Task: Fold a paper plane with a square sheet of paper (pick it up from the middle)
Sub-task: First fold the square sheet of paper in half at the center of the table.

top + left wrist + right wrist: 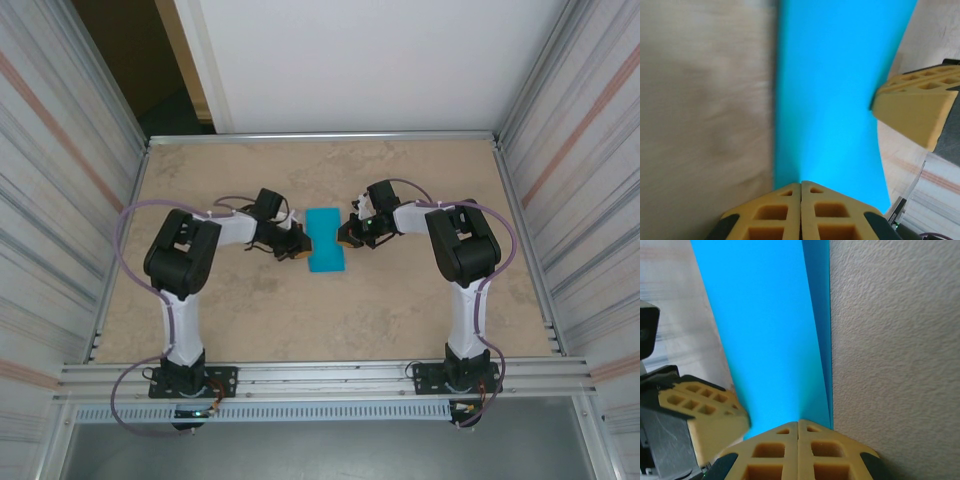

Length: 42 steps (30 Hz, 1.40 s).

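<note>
**Op:** Status, near to far?

**Eng:** Near edge first. Your two arm bases sit on the aluminium rail (320,375). The left arm (180,260) is at 7 o'clock of the table (400,320) and the right arm (462,250) at 5 o'clock. Both reach in toward table centre, elbows out.

**Op:** Grippers?

**Eng:** Your left gripper (297,244) is fully closed. In its wrist view the yellow fingertips (782,202) meet with no gap, right at the near edge of the sheet of paper (325,240). Your right gripper (347,236) is the same: pads (815,442) pressed together, tips touching the blue edge. Can't tell whether either has paper nipped between the fingers or just rests against it.

**Op:** Where's the paper?

**Eng:** Centre of the table, between the two grippers. The left one is at its 9 o'clock and the right one at its 3 o'clock, both about mid-length. It's folded into a narrow strip running 12 to 6. From above, its outline looks slightly pinched in where the tips meet it. Your right wrist view shows a second layer lapped along one long edge, next to the tabletop. Each wrist view also catches the opposite gripper's yellow finger across the strip.

**Op:** Beyond that?

**Eng:** Sandy tabletop runs out to the 12 o'clock edge, then the white back panel (380,60). There are corrugated metal walls (60,150) at 9 and 3.
</note>
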Each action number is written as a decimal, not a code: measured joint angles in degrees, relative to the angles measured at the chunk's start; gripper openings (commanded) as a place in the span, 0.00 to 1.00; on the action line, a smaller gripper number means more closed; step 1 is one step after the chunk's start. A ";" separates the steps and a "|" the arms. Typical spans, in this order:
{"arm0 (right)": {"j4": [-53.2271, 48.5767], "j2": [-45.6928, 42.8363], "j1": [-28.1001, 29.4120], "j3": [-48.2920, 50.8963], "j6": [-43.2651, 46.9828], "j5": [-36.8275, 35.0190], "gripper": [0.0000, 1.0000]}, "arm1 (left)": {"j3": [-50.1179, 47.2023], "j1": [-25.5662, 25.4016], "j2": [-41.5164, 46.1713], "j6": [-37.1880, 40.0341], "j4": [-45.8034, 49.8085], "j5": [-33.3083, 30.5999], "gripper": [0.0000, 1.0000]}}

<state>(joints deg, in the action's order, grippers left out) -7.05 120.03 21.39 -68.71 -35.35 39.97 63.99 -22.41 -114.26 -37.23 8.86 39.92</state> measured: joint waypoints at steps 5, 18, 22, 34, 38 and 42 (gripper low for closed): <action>0.17 0.00 0.00 0.11 0.00 0.09 0.01 | -1.88 1.60 2.43 0.07 1.07 -0.39 0.09; 0.61 -0.02 -0.04 0.37 -0.02 0.20 0.01 | 0.07 -7.17 1.44 -1.57 0.55 -0.48 0.09; 0.63 -0.02 -0.04 0.37 0.00 0.22 0.01 | -2.05 -5.95 1.44 -0.79 0.11 -0.09 0.09; 1.03 -0.07 -0.09 0.63 -0.02 0.28 0.01 | -11.91 -0.20 10.40 1.46 1.73 -0.61 0.09; 1.27 -0.63 -0.09 0.83 -0.02 0.28 0.01 | -10.73 -1.51 10.60 1.46 1.62 -0.79 0.09; 2.10 -1.57 -0.09 1.55 -0.02 -0.09 0.03 | -9.53 -2.47 9.75 1.46 1.29 -0.98 0.09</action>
<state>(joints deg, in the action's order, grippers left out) -4.95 118.45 21.30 -67.16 -35.38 39.88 54.46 -24.88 -104.51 -35.77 10.15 38.94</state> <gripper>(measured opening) 0.053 0.090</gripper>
